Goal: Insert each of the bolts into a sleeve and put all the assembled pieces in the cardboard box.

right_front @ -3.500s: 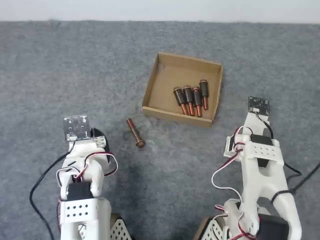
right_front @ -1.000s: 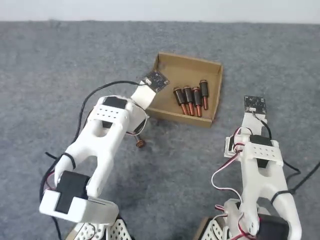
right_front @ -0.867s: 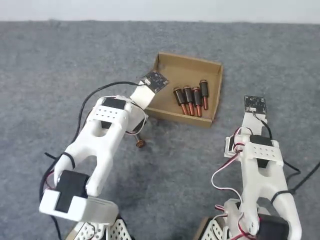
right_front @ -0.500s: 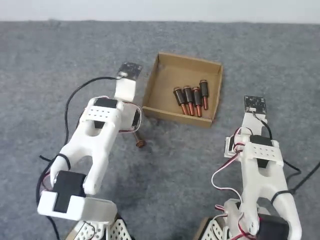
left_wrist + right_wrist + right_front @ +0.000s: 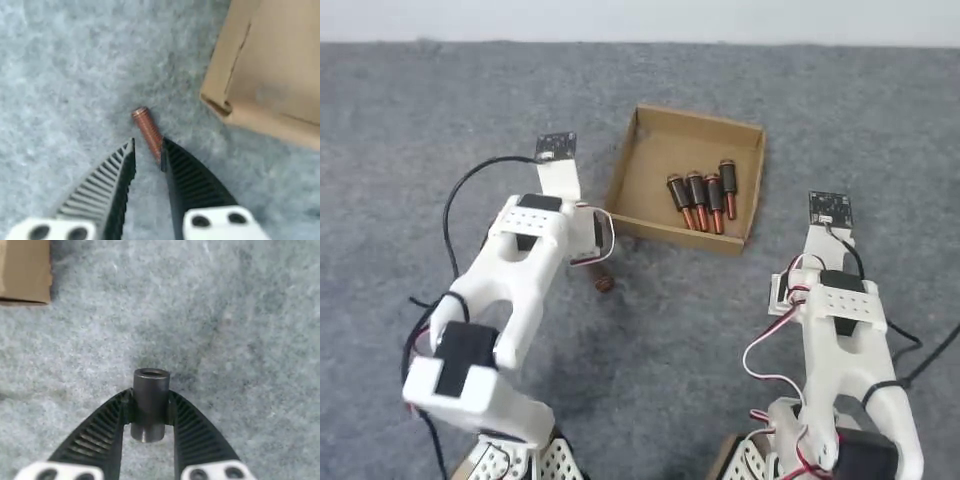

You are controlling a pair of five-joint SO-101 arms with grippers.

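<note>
Swung back from the cardboard box point(image 5: 672, 231), the left arm's fingers point(image 5: 112, 185) bracket the last bolt point(image 5: 146, 129) on the bench point(image 5: 410, 110), narrowly parted, grasp seemingly next; right fingers point(image 5: 197, 440) clamp a sleeve point(image 5: 150, 390), lower right.

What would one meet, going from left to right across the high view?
The left arm → the cardboard box, with the four assembled pieces lying inside it → the right arm.

No legible text, labels or numbers.
</note>
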